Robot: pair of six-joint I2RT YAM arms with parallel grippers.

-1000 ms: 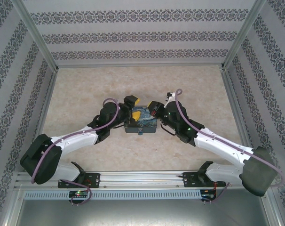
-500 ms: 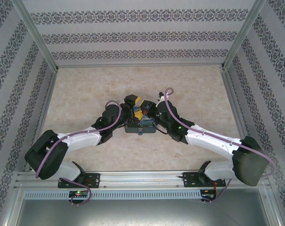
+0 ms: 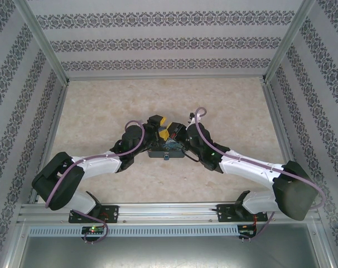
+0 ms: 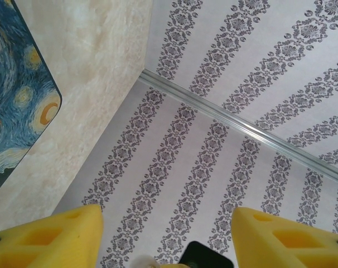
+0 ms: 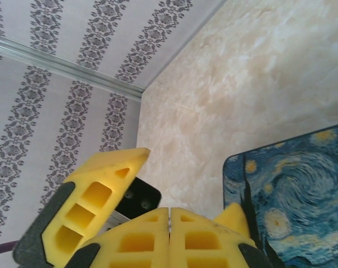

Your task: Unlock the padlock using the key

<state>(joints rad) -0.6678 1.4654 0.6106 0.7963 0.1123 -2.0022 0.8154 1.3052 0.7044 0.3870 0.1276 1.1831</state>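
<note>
Two hands meet over the painted box. At the box's left, the left hand has its fingers spread wide with nothing between them. The tiny blue padlock sits at the box's near edge. At the box's right, the right hand has its fingers pressed together; I cannot tell whether they pinch anything.

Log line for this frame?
left claw: open, empty | right claw: shut | both: over painted box | padlock: at box front
</note>
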